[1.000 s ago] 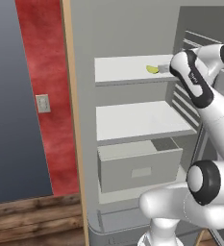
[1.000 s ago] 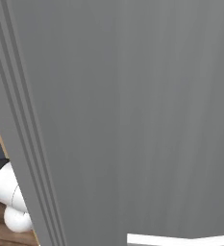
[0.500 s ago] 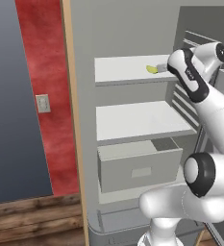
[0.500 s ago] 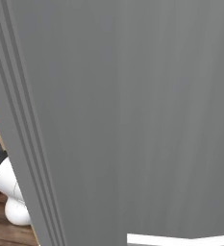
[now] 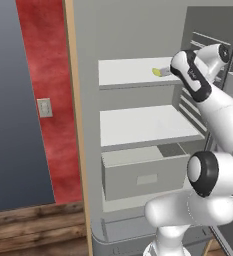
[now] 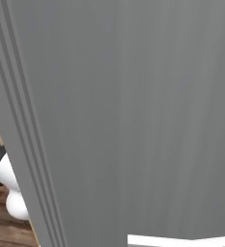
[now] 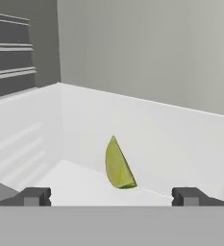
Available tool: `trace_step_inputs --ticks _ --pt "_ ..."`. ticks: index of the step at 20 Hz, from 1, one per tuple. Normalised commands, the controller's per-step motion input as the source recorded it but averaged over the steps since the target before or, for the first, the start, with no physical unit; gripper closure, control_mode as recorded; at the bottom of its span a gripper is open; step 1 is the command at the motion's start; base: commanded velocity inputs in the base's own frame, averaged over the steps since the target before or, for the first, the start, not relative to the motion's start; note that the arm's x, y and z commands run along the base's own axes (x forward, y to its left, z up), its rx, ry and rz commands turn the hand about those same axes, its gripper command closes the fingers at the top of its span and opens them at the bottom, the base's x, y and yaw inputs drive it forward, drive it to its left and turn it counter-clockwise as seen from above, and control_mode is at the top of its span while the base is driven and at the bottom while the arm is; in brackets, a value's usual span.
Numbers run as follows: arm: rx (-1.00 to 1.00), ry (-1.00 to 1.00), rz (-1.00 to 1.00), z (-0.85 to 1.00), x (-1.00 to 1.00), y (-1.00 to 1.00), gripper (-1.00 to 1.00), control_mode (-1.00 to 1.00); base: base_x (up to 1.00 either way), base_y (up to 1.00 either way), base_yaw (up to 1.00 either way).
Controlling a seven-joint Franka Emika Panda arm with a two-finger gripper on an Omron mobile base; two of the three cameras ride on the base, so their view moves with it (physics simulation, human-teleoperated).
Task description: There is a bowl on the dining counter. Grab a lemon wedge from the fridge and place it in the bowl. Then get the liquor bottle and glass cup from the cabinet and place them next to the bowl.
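On the fridge (image 5: pixel 138 30) shelf, the tool (image 7: pixel 111 196) (jaws apart) has neared the lemon wedge (image 7: pixel 118 166).

Room surroundings, as recorded from the left base view.

Wall panel (image 5: pixel 10 100): plain dark grey-blue, set at the far left, well apart from the gripper.

Red panel (image 5: pixel 50 75): mottled, textured finish, vertical strip running from the top down to the floor, placed between the grey-blue panel and the wood trim.

Wall switch (image 5: pixel 44 107): pale grey plate, mounted on the red panel, lower than the gripper and well to its left.

Wood trim (image 5: pixel 77 140): narrow light tan vertical strip, just beside the red panel.

Floor (image 5: pixel 33 232): brown wood planks, seen far below the gripper.

Light: even and diffuse.
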Motion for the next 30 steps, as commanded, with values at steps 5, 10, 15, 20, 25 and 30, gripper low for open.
trace_step_inputs --ticks 5,10,15,20,25,30 --pt "0.00 0.03 0.00 -0.09 0.19 0.00 -1.00 -1.00 0.00 0.00 0.00" --pt "0.00 0.03 0.00 -0.08 0.20 0.00 -1.00 -1.00 0.00 0.00 0.00" --pt "0.00 0.03 0.00 -0.10 0.18 0.00 -1.00 -1.00 0.00 0.00 0.00" --pt "0.00 0.01 0.00 -0.13 0.14 0.00 -1.00 -1.00 0.00 0.00 0.00" --pt "0.00 0.00 0.00 -0.15 0.05 0.00 -1.00 -1.00 0.00 0.00 0.00" --pt "0.00 0.00 0.00 -0.14 0.06 0.00 -1.00 -1.00 0.00 0.00 0.00"
